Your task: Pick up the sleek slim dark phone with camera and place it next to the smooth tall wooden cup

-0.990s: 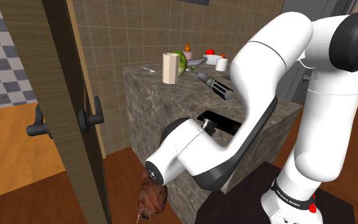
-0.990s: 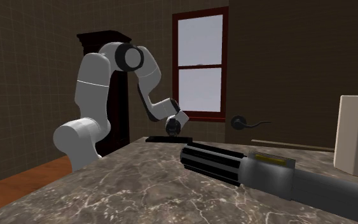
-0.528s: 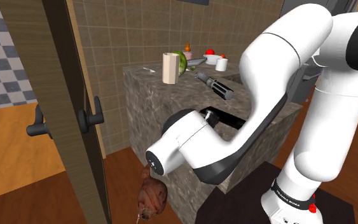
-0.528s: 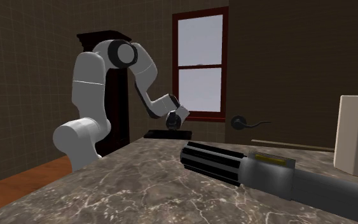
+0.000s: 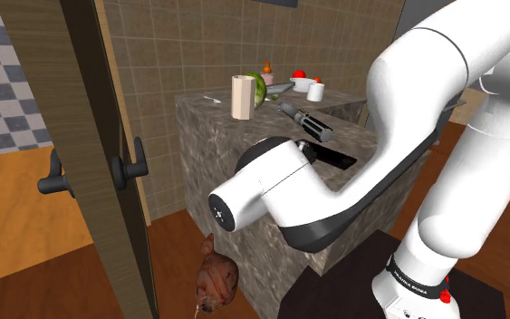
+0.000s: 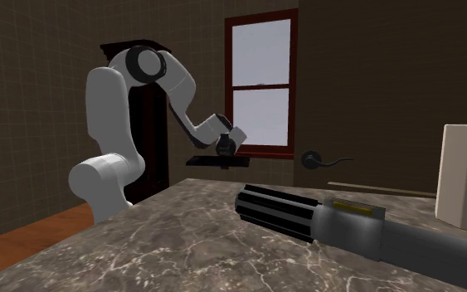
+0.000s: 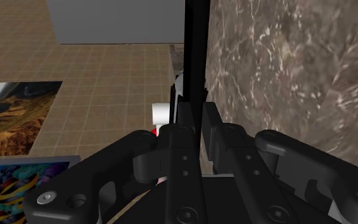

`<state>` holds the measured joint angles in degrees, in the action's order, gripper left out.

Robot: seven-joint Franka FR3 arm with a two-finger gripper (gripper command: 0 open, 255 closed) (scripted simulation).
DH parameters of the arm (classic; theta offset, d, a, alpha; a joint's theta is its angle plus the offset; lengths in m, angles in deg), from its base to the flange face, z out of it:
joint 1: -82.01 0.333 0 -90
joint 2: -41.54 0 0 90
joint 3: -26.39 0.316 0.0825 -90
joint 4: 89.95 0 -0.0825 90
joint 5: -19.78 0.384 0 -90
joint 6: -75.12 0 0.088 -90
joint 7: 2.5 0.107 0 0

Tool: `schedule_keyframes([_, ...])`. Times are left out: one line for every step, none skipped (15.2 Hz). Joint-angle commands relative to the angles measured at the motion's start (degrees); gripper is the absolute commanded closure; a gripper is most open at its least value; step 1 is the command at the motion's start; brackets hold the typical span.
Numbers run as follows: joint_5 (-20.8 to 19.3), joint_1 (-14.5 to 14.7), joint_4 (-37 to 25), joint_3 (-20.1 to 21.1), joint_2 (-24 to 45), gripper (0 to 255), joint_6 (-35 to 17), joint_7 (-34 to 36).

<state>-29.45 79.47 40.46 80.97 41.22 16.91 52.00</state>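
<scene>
Checking the second exterior view's centre, you see the gripper (image 6: 224,153) pinching the dark phone (image 6: 202,159), held flat and clear above the marbled counter (image 6: 182,240); wrist view: fingers (image 7: 184,133) clasp its thin edge; pale tall cup (image 5: 241,97) stands upper centre of the shoulder view, well apart.
</scene>
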Motion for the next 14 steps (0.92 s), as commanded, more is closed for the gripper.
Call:
schedule_keyframes([-0.1,-0.1,-0.3,-0.1,-1.7,255,0.1,-2.0])
schedule_keyframes([-0.2,-0.1,-0.5,-0.2,-2.5,255,0.1,-2.9])
schedule_keyframes([-0.3,-0.1,-0.7,-0.3,-3.2,255,0.1,-3.9])
schedule_keyframes([-0.3,-0.1,-0.8,-0.4,-4.0,255,0.2,-4.8])
schedule_keyframes([-0.4,-0.1,-1.0,-0.5,-4.7,255,0.2,-5.7])
schedule_keyframes([-0.6,-0.1,-1.2,-0.7,-5.5,255,0.3,-6.6])
schedule_keyframes([-0.7,0.0,-1.5,-0.8,-6.2,255,0.3,-7.5])
schedule_keyframes([-0.8,0.0,-1.7,-1.0,-6.8,255,0.4,-8.4])
schedule_keyframes([-1.0,0.0,-1.9,-1.2,-7.5,255,0.5,-9.3])
schedule_keyframes([-1.1,0.1,-2.2,-1.3,-8.1,255,0.6,-10.2])
schedule_keyframes([-1.3,0.1,-2.4,-1.5,-8.7,255,0.7,-11.1])
schedule_keyframes([-1.5,0.2,-2.7,-1.7,-9.3,255,0.8,-11.9])
schedule_keyframes([-1.7,0.2,-3.0,-1.9,-9.9,255,0.9,-12.8])
schedule_keyframes([-1.9,0.3,-3.2,-2.1,-10.4,255,1.0,-13.7])
